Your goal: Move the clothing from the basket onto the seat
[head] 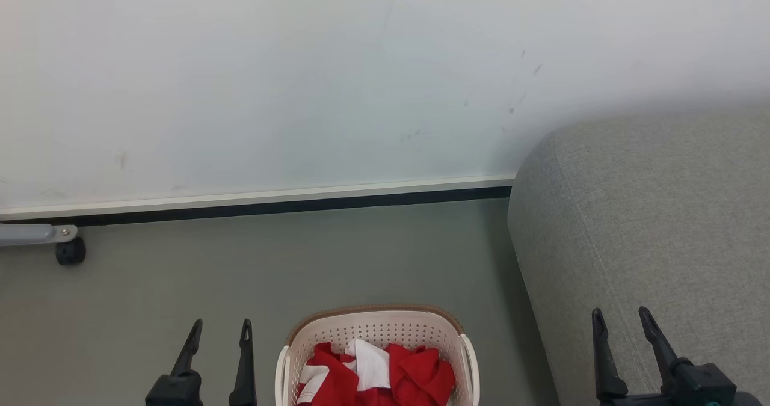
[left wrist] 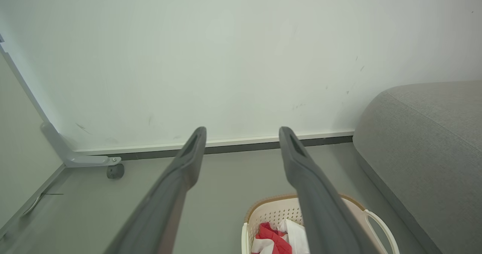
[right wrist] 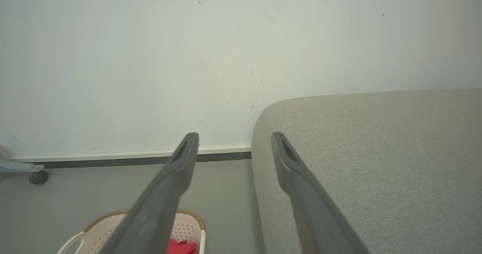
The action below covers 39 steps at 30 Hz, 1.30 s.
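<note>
Red and white clothing [head: 376, 373] lies crumpled in the cream basket [head: 376, 328] with a brown rim, on the floor at the bottom middle of the head view. The grey seat [head: 649, 225] rises just right of the basket. My left gripper [head: 220, 328] stands open to the left of the basket, nothing between its fingers. Over the seat's front part my right gripper [head: 621, 317] is open and empty. The left wrist view looks past the left gripper [left wrist: 243, 131] to the basket [left wrist: 271, 212] and clothing [left wrist: 273, 237]. Beyond the right gripper [right wrist: 234, 137], the right wrist view has the seat [right wrist: 376, 152] and basket [right wrist: 188, 225].
A pale wall [head: 301, 81] with a white and dark baseboard [head: 271, 201] runs behind the grey floor. A grey metal leg with a black caster [head: 70, 251] stands at the far left.
</note>
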### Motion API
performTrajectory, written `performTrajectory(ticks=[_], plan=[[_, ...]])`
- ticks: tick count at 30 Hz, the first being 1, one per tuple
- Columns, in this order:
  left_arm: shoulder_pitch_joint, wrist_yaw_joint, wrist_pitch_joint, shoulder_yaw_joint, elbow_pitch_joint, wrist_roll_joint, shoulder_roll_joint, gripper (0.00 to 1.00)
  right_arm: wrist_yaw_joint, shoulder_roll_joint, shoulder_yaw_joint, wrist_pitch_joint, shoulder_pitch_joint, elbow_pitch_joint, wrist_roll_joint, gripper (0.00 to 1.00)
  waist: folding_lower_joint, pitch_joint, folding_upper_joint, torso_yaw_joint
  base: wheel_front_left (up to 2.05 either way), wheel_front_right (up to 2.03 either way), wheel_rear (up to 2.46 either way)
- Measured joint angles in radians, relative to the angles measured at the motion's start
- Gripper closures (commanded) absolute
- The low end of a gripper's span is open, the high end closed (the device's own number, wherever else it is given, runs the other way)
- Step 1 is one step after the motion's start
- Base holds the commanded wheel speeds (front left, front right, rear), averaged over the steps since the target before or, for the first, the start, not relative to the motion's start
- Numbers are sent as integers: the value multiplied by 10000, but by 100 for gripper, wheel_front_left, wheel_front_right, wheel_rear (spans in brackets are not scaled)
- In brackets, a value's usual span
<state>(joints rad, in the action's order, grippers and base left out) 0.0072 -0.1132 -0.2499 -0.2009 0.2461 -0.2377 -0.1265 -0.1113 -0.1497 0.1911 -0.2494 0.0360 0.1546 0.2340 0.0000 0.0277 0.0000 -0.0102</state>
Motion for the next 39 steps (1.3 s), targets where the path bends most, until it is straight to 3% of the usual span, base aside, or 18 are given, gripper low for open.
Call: performTrajectory(ticks=[24,39], plan=[[-1,182,0,81,123,69,109,0,27,4,-221,0,98,-169,-2,0,0,-236,0,24,0,0,0],[-866,554,0,-593,359,401,366,0,27,42,-706,-2,-210,-1009,29,0,1,-1650,1,26,0,0,0]])
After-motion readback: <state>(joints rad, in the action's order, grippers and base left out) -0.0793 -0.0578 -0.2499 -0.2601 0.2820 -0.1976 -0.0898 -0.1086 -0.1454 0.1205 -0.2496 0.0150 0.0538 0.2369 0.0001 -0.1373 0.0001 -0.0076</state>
